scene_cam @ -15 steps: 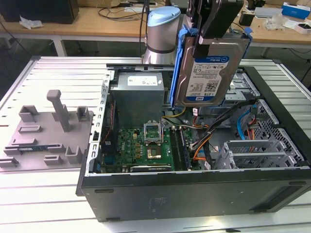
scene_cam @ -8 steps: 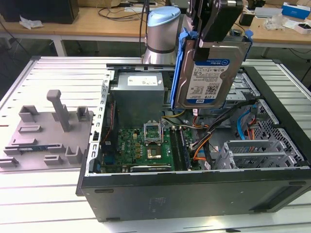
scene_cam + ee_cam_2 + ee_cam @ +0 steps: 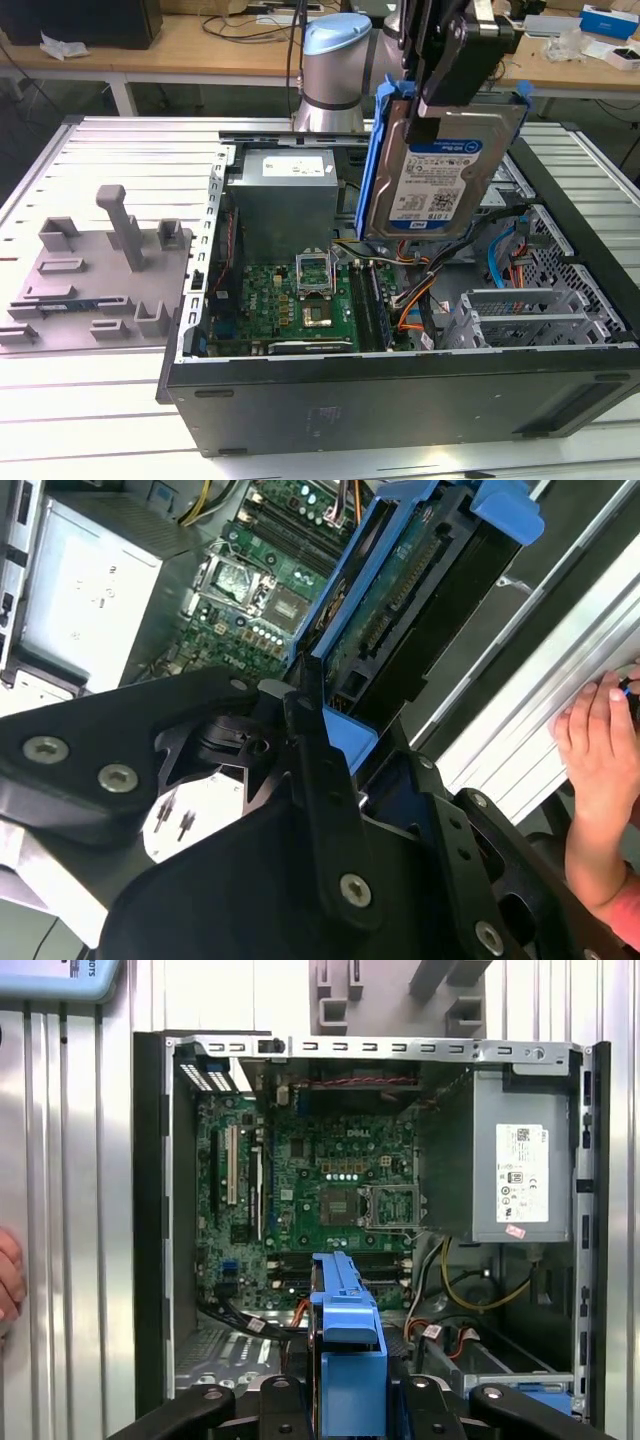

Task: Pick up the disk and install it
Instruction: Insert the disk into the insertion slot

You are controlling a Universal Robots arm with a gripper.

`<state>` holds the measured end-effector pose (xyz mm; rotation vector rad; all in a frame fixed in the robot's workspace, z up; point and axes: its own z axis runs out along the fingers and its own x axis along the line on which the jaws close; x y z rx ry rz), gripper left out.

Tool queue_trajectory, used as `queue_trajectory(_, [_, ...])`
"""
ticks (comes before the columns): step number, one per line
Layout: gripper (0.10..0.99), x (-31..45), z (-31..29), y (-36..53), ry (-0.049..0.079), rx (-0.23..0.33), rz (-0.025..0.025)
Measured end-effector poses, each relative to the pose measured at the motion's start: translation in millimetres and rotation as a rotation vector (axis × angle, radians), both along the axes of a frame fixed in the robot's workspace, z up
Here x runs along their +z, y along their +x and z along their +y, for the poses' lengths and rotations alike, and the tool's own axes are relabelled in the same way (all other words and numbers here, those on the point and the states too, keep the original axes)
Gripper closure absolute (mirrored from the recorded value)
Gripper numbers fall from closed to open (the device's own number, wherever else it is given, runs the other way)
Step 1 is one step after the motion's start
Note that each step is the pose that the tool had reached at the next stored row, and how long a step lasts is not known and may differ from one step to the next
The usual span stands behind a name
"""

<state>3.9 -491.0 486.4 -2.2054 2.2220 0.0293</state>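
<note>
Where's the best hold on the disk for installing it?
By its upper end, pinching the two flat faces from above. The disk hangs upright with blue frame rails on both sides, which should stay free. The gripper holds it so, over the case.

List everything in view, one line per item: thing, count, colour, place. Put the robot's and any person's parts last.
disk: one, silver with a white-and-blue label and a blue frame, held in the air above the open case
computer case: one, black, lying open on the table
motherboard: one, green, on the case floor
power supply: one, grey, inside the case at its far end
cables: several, blue and orange, inside the case at the exterior view's right
fixture plate: one, grey, on the table at the exterior view's left of the case
table: one, pale slatted metal, under everything
robot arm: one, silver with a light-blue cap, behind the case
gripper: one, black, shut on the disk
hand: one, a person's, on the table slats beside the case
</note>
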Motion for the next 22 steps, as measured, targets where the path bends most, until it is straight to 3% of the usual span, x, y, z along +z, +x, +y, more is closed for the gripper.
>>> queue_trajectory(10, [0.718, -6.2, -16.5, 14.3, 0.003, -0.002, 0.0])
queue_trajectory(22, [0.718, -7.2, -28.5, 51.0, 0.003, -0.002, 0.0001])
